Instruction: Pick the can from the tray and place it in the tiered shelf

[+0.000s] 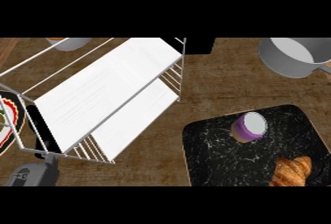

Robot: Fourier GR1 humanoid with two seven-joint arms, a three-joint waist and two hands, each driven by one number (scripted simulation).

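Purple can (pixel 249 127) upright on the black marbled tray (pixel 213 153), near its far edge, well apart from the croissant (pixel 292 171) at the near right corner. Probably light, stiff and smooth-walled, so likely to slip; best taken round the side wall, below the pale lid. Left forearm (pixel 32 174) only at the lower left, beside the white tiered shelf (pixel 103 92); fingers out of sight, cannot tell apart or together. Right hand nowhere in view. Brown counter (pixel 220 83), grey pot (pixel 291 57) at the far right, patterned plate (pixel 8 122) at the left edge.
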